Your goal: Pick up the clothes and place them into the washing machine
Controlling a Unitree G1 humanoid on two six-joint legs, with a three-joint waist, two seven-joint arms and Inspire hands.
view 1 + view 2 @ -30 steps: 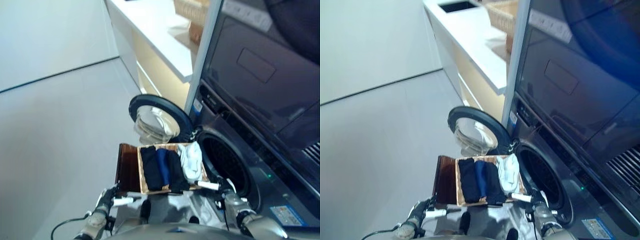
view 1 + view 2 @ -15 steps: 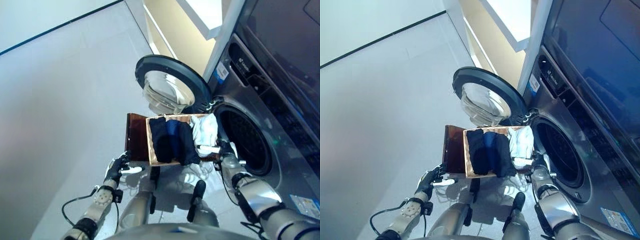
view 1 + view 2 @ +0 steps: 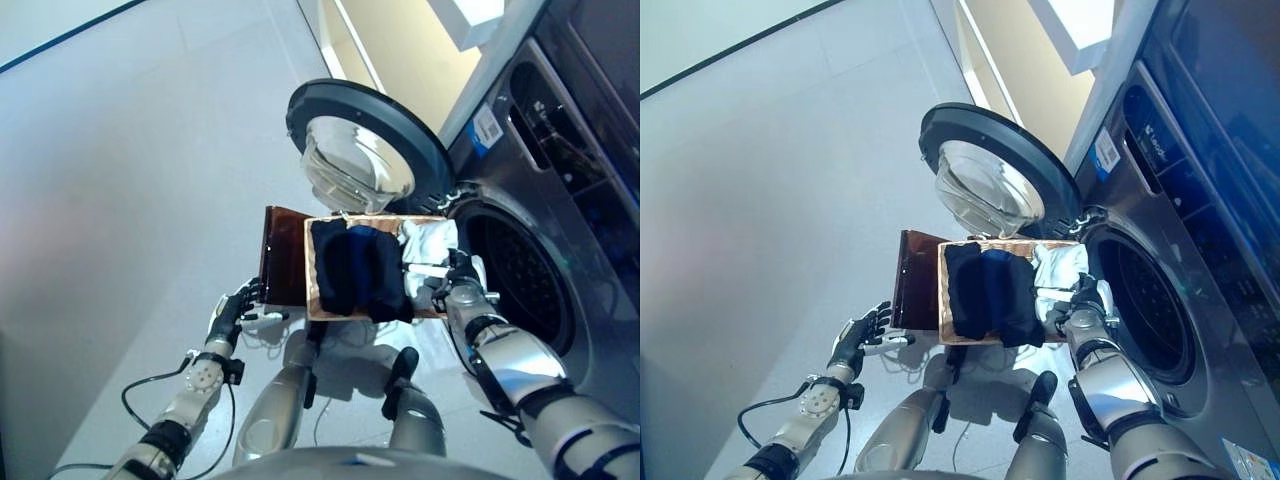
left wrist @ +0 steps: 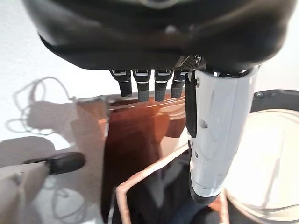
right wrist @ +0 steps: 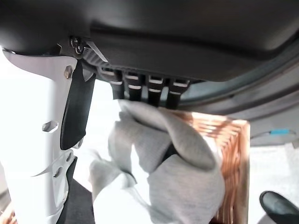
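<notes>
Grey floor; basket of clothes by washer drum; right hand open over white cloth, seen at head and wrist; left hand open.

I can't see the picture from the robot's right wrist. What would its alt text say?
The robot's right hand reaches toward a crumpled pale grey garment lying in a woven basket, its fingers straight and its white-covered thumb held out beside it. A dark garment shows beside the grey one.

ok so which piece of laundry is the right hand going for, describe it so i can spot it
Find the washing machine's open round door; just below it sits a wicker basket. The light grey-white garment lies at the basket's end nearest the drum opening, under the right hand. Its neighbours are black and dark blue.
</notes>
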